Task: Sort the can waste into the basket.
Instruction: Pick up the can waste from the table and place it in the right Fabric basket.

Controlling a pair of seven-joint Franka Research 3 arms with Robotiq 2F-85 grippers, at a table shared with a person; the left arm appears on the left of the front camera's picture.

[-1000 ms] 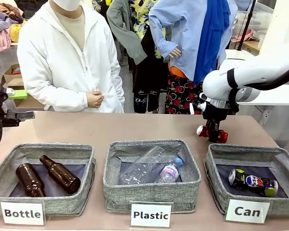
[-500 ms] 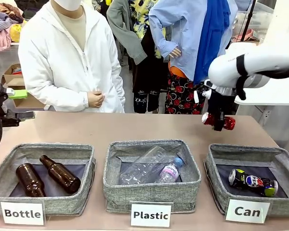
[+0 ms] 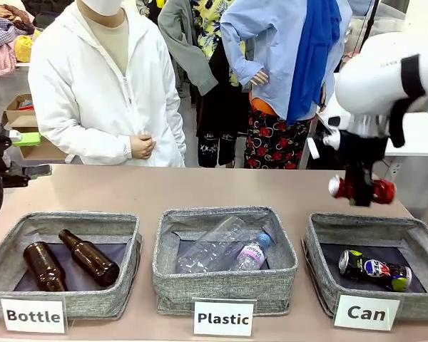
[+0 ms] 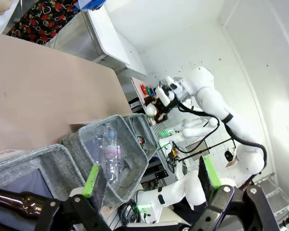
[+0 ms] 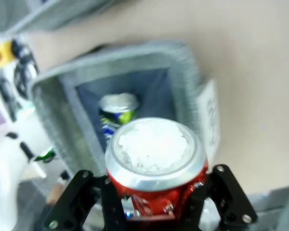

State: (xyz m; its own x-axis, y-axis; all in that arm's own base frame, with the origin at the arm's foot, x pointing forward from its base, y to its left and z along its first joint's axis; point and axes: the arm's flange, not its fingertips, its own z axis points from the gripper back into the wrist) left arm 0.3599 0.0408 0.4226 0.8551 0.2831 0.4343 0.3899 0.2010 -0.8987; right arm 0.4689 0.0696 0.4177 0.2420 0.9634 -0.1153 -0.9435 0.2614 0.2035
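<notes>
Tan tabletop [image 3: 200,189] carries three grey bins. Right gripper [image 3: 362,189] has its jaws clamped on the red can [image 3: 362,189], hanging above the Can basket [image 3: 374,308], where the Pepsi can [image 3: 374,270] lies. Next: centre over it, release. Left gripper [image 4: 151,180] gapes wide, empty.

Front view: fixed camera at the table's [image 3: 200,189] near edge, facing across three bins toward its far edge. Left wrist view: rolled sideways, set back, looking along the table past the bins. Right wrist view: close, looking down into the "Can" basket [image 5: 62,96], shared with the front view [image 3: 321,249].
</notes>
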